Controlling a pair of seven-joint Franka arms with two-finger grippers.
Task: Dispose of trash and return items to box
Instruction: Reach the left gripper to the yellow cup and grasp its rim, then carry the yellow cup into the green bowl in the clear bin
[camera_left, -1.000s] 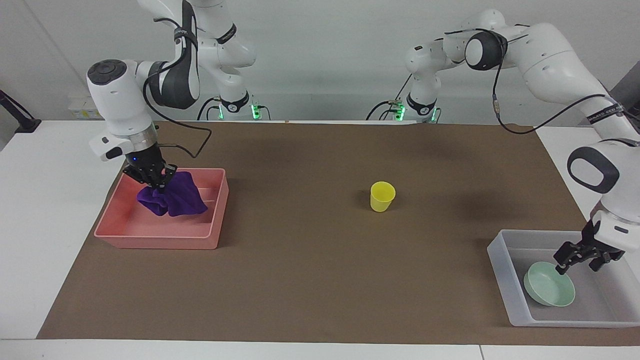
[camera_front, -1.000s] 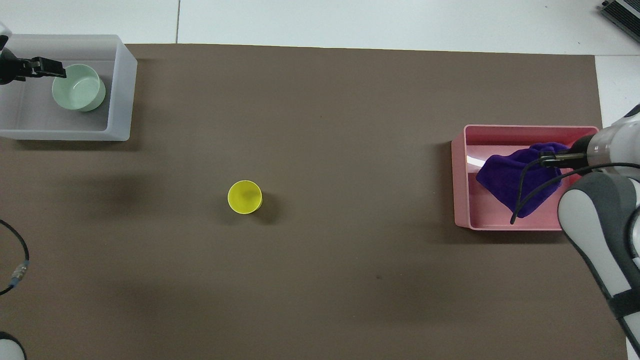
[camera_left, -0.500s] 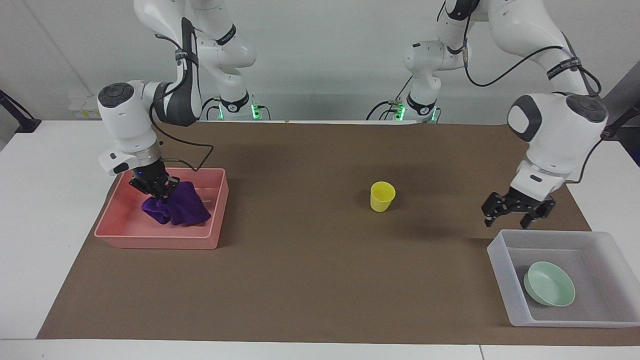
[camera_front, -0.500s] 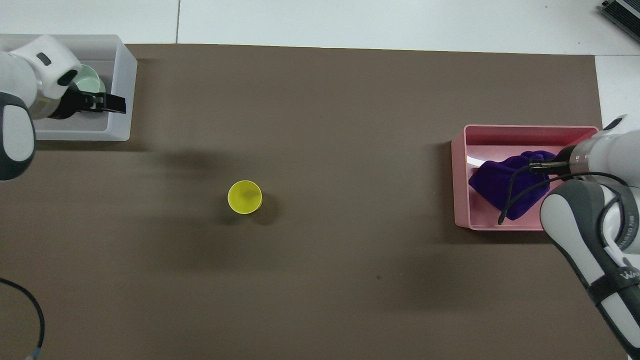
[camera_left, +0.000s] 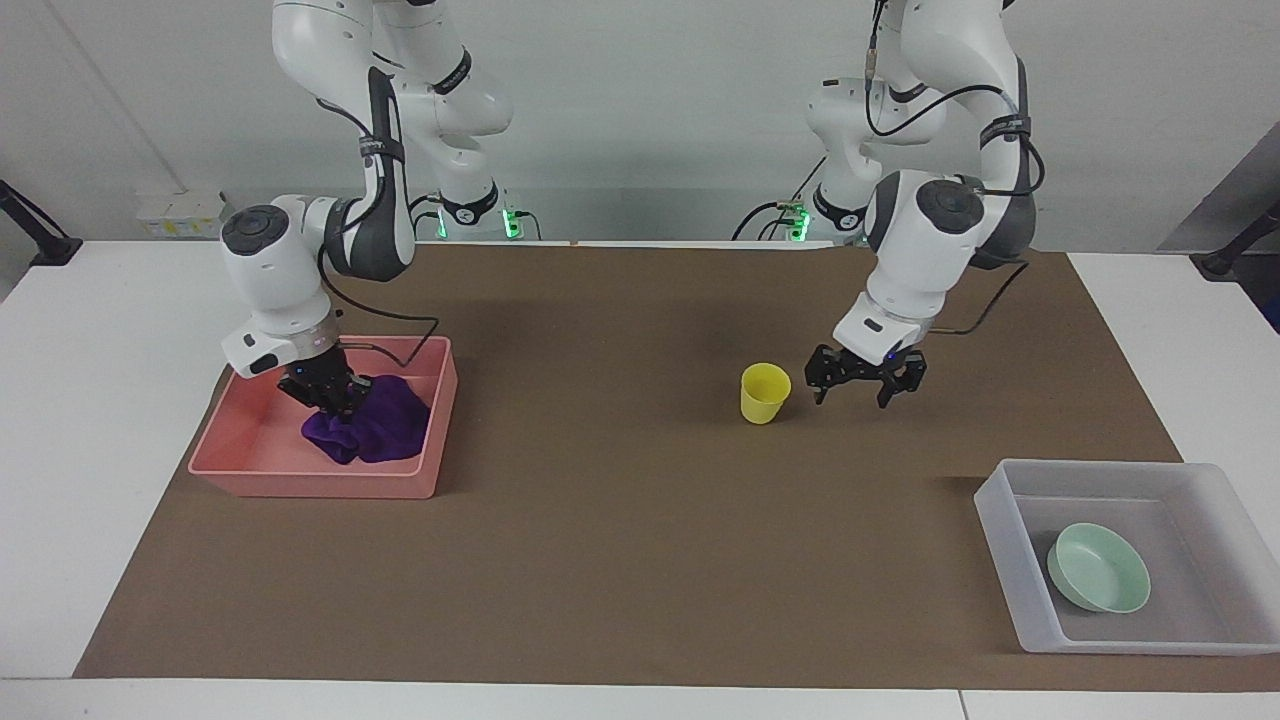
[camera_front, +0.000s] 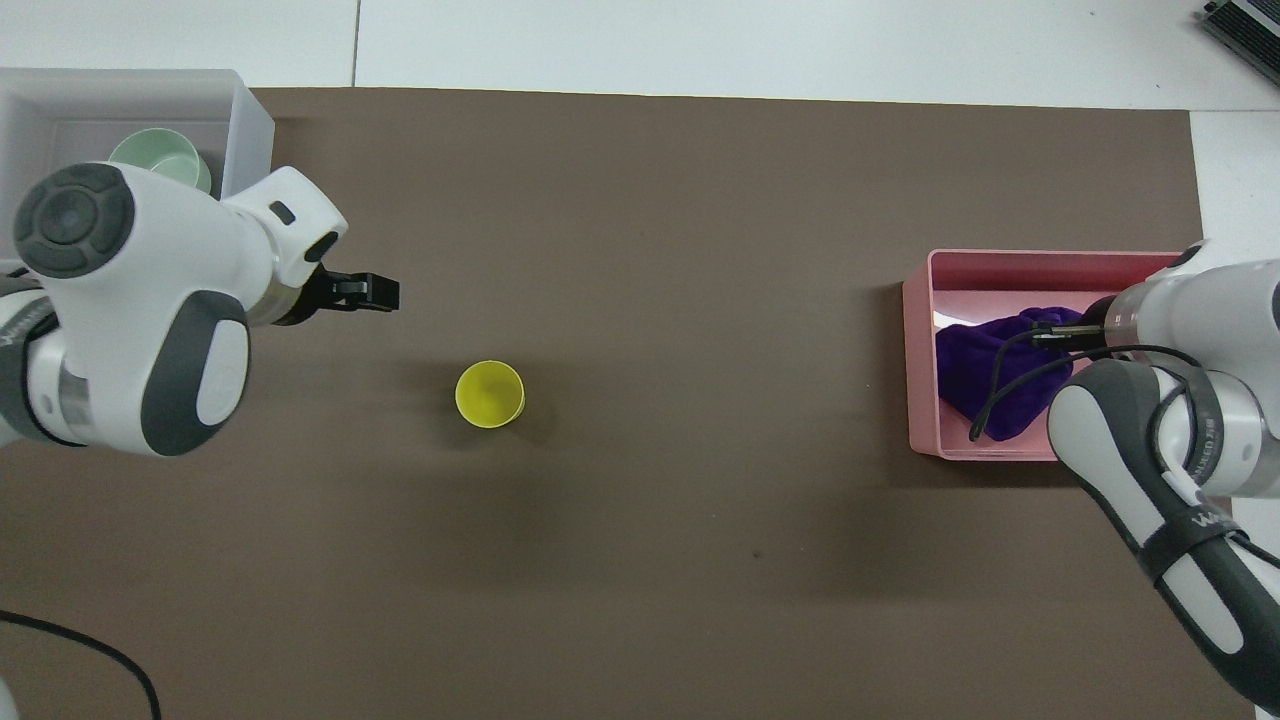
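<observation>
The brown mat (camera_left: 620, 560) covers most of the table, and the job on it looks to be about two thirds done. Toward the right arm's end of the table sits the pink bin (camera_left: 300, 485), and toward the left arm's end, farther from the robots, sits the clear box (camera_left: 1000, 560). The purple cloth (camera_left: 385, 430) lies bunched on the floor of the pink bin, against the wall that faces the middle of the table. The right gripper (camera_left: 330, 395) is down inside the bin, its fingers drawn narrow on a fold at the top of the cloth. I judge the trash as good as disposed of, with only the letting go and the lift out of the bin left for that arm. The green bowl (camera_left: 1100, 580) rests on the floor of the clear box, close to the wall toward the middle of the table, with nothing touching it, so that item counts as returned. The yellow cup (camera_left: 765, 392) stands upright on the mat near the table's middle, well apart from both containers, and it is the one item not yet put back. The left gripper (camera_left: 852, 395) hangs well above the mat, still short of the cup, on the side toward the box, with its fingers spread wide and holding nothing. What seems to remain is grasping the cup and carrying it to the box beside the bowl.
</observation>
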